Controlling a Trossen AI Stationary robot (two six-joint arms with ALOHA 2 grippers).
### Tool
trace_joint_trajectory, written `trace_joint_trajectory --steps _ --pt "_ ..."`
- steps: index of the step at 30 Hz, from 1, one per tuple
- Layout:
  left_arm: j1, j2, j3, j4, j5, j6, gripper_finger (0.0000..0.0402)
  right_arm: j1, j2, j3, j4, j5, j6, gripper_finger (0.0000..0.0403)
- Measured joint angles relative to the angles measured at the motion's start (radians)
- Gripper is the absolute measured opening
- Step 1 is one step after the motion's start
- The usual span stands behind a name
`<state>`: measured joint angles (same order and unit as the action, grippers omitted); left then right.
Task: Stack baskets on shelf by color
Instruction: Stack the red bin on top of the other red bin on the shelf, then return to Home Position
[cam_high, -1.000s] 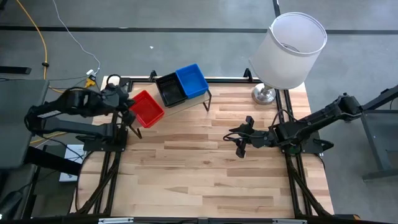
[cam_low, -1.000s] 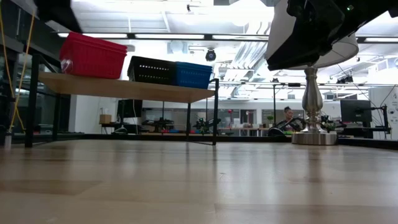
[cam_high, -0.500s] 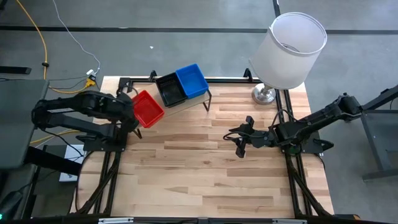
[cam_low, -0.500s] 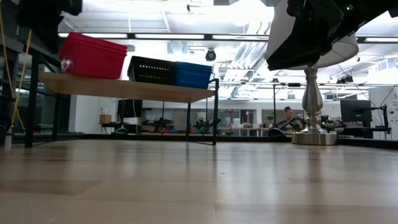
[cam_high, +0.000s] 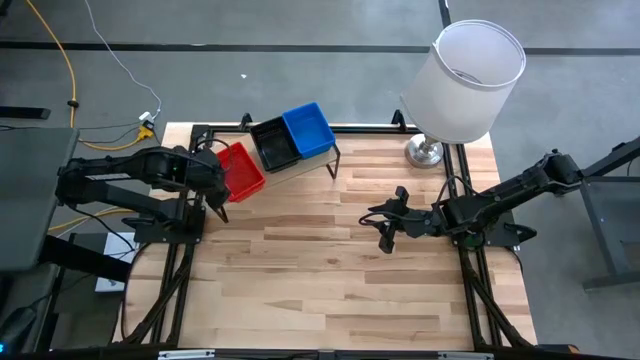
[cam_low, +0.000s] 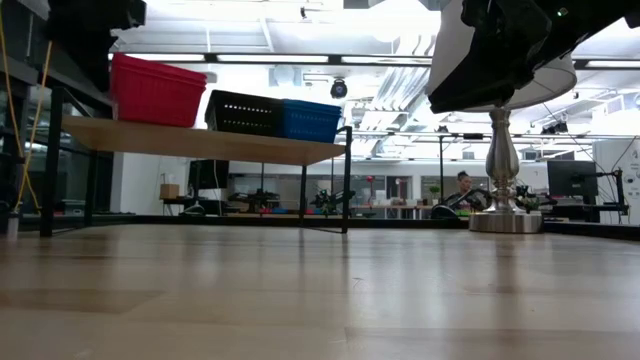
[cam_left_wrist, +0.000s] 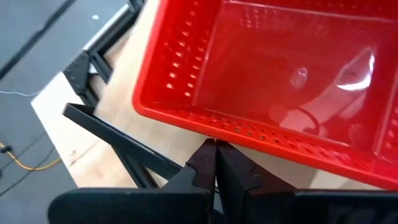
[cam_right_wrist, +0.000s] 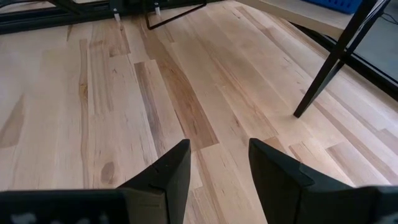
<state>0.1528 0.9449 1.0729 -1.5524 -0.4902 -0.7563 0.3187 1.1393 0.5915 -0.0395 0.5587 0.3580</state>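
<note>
Three baskets stand in a row on the shelf (cam_high: 312, 160) at the table's far left: red basket (cam_high: 241, 170), black basket (cam_high: 273, 143), blue basket (cam_high: 307, 130). In the low view the red basket (cam_low: 158, 90) rests on the plank (cam_low: 200, 142) a little apart from the black basket (cam_low: 243, 113), which touches the blue basket (cam_low: 310, 120). My left gripper (cam_high: 217, 183), shut, is at the red basket's left side. My right gripper (cam_high: 386, 226) hovers open over the table's middle right, touching nothing. My left gripper meets the red basket with its shut fingertips (cam_left_wrist: 208, 155) against the perforated outer side wall (cam_left_wrist: 205, 127), near the wall's middle and low down. It comes steeply down from the table's left side. The basket stands upright with its bottom on the shelf plank.
A lamp with a white shade (cam_high: 468, 80) and a metal foot (cam_high: 425, 152) stands at the far right corner. The shelf's thin black legs (cam_right_wrist: 329, 68) stand on the striped tabletop (cam_high: 320, 270). A person (cam_low: 462, 185) sits far behind the table.
My left gripper has come down and toward the table's right, to the red basket's left side. The red basket has slid a little along the plank toward the black basket. My right arm has kept still.
</note>
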Motion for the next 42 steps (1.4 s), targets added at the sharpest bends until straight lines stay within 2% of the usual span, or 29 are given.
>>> trace_joint_trajectory --steps 12,19,22,26,29,32,37,40,42 --pt "0.0 -0.001 0.0 0.019 -0.139 0.017 0.0 0.0 0.0 0.0 0.0 0.0 0.0 0.0151" --pt "0.0 -0.002 0.0 0.048 -0.341 0.064 0.0 0.0 0.0 0.0 0.0 -0.001 0.001 0.0151" --pt "0.0 -0.012 0.01 0.04 -0.35 0.091 0.0 0.0 0.0 0.0 0.0 -0.002 0.002 0.0151" --pt "-0.011 -0.028 0.081 0.053 -0.336 0.093 0.0 0.0 0.0 0.0 0.0 -0.001 0.001 0.0151" --pt "-0.075 -0.056 0.106 0.199 -0.304 0.187 0.0 0.0 0.0 0.0 0.0 0.01 0.003 0.0151" --pt "-0.193 -0.093 0.072 0.494 -0.237 0.318 0.0 0.003 0.0 0.0 0.005 0.014 0.004 0.0151" --pt "-0.392 -0.112 -0.064 1.018 -0.164 0.56 0.0 0.023 0.0 0.0 0.011 0.016 0.008 0.0151" --pt "-0.493 -0.103 -0.159 1.206 -0.158 0.634 0.0 0.046 0.0 0.0 0.011 0.04 0.004 0.0151" --pt "-0.54 -0.102 -0.225 1.261 -0.183 0.655 0.0 0.064 0.0 0.0 0.009 0.072 0.002 0.0151"
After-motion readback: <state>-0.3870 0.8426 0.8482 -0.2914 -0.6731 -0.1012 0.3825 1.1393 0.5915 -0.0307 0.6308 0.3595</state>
